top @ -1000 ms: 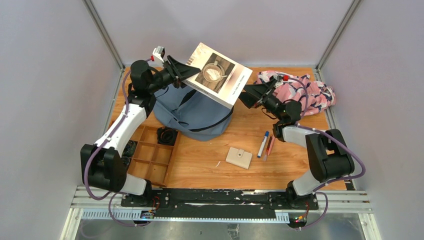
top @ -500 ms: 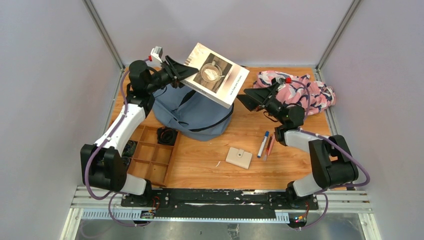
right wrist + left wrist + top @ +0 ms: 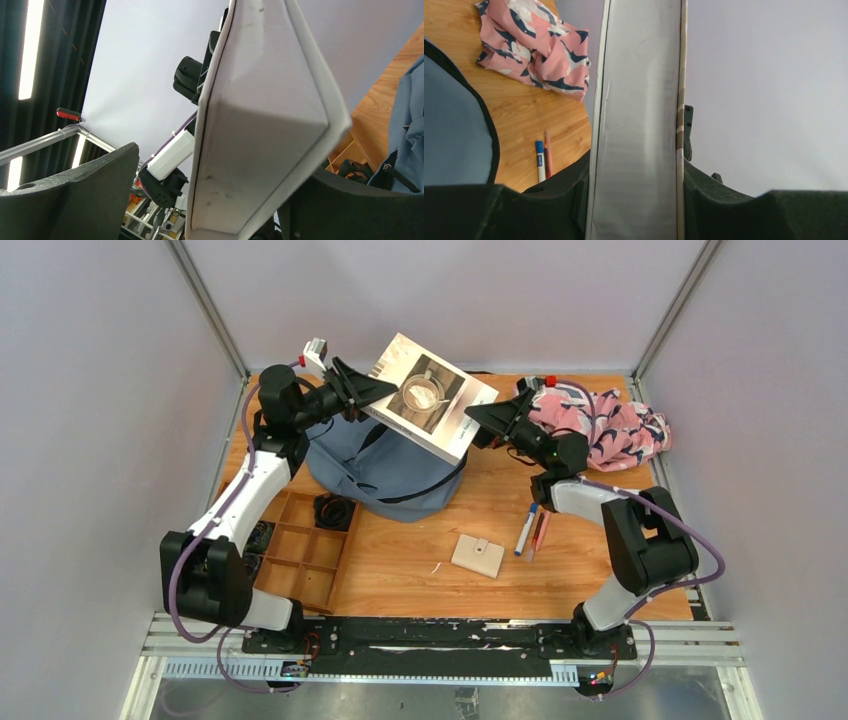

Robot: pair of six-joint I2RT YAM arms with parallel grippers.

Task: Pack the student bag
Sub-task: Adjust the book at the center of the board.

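Observation:
The student bag [image 3: 385, 468], grey-blue with black straps, lies at the back left of the table. A thick white book [image 3: 430, 400] with a photo cover is held tilted in the air above it. My left gripper [image 3: 368, 393] is shut on the book's left edge. In the left wrist view the book's page edge [image 3: 639, 125] fills the gap in my left gripper [image 3: 634, 200]. My right gripper [image 3: 480, 420] is open, with the book's right corner between its jaws. In the right wrist view the book [image 3: 260, 115] sits inside my right gripper [image 3: 210, 197], clear of the left finger [image 3: 75, 192].
A pink-white-navy cloth [image 3: 610, 430] lies at the back right. A blue-capped marker [image 3: 525, 530] and a red pencil [image 3: 540, 532] lie at centre right. A beige case [image 3: 478, 556] lies at the centre front. A wooden divider tray [image 3: 300, 552] sits front left, a black item [image 3: 333, 510] in it.
My right gripper has moved left and up to the book's right corner, which now sits between its jaws. The book is still in my left gripper.

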